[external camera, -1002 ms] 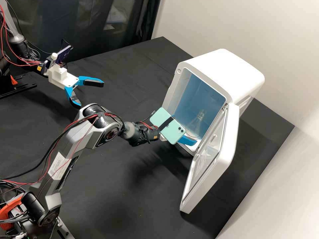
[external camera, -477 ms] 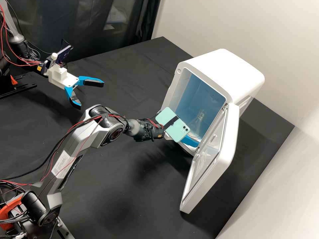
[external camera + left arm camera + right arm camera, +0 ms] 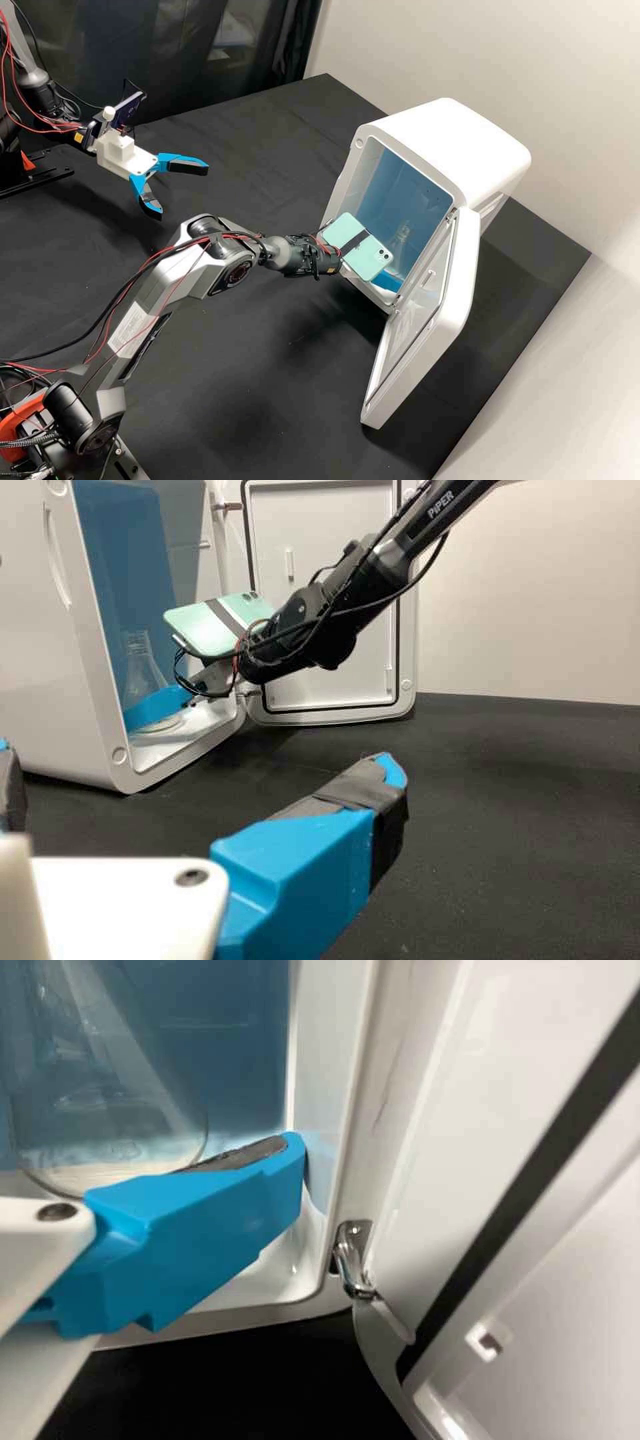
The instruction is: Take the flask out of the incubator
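Observation:
The white incubator stands upright on the black bench with its door swung open. A clear glass flask stands upright inside against the blue lining, seen too in the left wrist view. My right gripper is inside the chamber's mouth, open, one blue finger lying beside the flask's base; the other finger is hidden. A mint-green phone on that wrist covers most of the gripper. My left gripper hangs open and holds nothing, far to the left above the bench.
The door's metal hinge is close beside the right finger. Red cables run along the right arm. Dark curtains stand behind the bench, a white wall to the right. Bare black benchtop lies in front of the incubator.
The right arm has stretched forward, carrying its gripper and phone deeper into the incubator towards the flask. The left arm has kept still.

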Available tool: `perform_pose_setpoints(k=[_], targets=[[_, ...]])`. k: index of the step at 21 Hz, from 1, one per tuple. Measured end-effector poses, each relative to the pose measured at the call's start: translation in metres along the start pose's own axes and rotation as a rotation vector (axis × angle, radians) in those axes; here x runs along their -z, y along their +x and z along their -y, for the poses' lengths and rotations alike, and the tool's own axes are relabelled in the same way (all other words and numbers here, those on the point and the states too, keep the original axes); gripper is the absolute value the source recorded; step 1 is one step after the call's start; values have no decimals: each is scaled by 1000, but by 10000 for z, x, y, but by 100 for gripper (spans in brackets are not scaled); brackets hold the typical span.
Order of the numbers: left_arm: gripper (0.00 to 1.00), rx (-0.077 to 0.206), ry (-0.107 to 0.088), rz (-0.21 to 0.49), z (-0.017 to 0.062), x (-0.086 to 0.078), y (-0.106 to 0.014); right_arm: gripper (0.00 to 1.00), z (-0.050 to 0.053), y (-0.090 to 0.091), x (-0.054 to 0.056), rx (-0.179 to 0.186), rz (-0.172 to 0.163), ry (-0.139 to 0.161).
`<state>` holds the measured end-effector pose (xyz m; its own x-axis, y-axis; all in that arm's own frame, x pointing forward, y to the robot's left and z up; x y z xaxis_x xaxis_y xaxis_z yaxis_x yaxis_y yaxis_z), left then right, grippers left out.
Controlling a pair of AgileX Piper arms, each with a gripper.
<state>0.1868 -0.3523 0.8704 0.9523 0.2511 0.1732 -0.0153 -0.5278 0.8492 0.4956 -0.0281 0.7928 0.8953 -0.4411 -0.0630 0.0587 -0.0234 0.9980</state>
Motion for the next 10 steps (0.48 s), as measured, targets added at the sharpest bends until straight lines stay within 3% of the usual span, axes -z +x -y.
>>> perform_pose_setpoints(k=[3,10], targets=[[100,0,0,0,0,0,0,100,-43,20,14,15,0,14],[100,0,0,0,0,0,0,100,-186,39,55,41,-3,91]])
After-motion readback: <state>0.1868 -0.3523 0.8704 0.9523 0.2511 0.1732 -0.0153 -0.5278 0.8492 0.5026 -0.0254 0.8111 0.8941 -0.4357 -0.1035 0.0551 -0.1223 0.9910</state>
